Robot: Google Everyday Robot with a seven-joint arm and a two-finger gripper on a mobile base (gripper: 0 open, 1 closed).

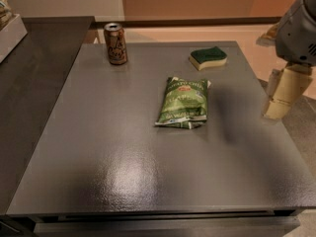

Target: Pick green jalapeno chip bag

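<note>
The green jalapeno chip bag (pixel 183 102) lies flat near the middle of the dark grey table (pixel 123 162), its long side running front to back, with a red logo near its far end. My gripper (pixel 276 107) hangs off the table's right edge, to the right of the bag and clearly apart from it, pointing down. It holds nothing that I can see. Its shadow falls on the table between it and the bag.
A brown soda can (pixel 116 43) stands upright at the table's far left. A green-and-yellow sponge (pixel 208 57) lies at the far right. A darker counter (pixel 34 83) adjoins the table on the left, with a white box (pixel 10 31) on it.
</note>
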